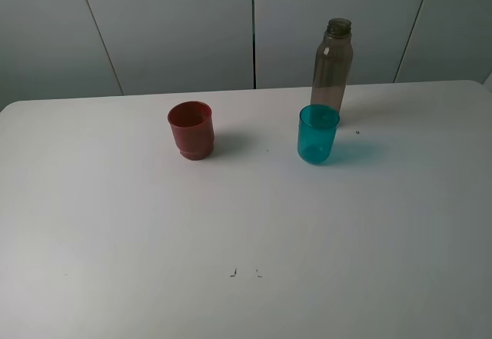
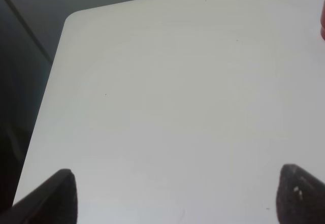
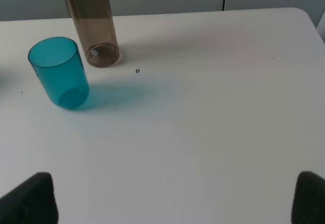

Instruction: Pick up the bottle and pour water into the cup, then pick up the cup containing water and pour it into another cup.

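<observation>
Both sets of jaws spread wide over bare white tabletop (image 1: pixel 115 231), gripping nothing. Beyond the right jaws, upright: teal cup (image 3: pixel 58 71), smoky bottle (image 3: pixel 91 23) just behind, near the far edge. Well apart to the left: red cup (image 1: pixel 191 129), upright.

Bottle (image 1: pixel 332 66) stands just behind cup (image 1: pixel 317 134), not quite touching.

One bottle (image 1: pixel 332 66) — two cups: teal cup (image 1: pixel 317 134), red cup (image 1: pixel 191 129)
</observation>
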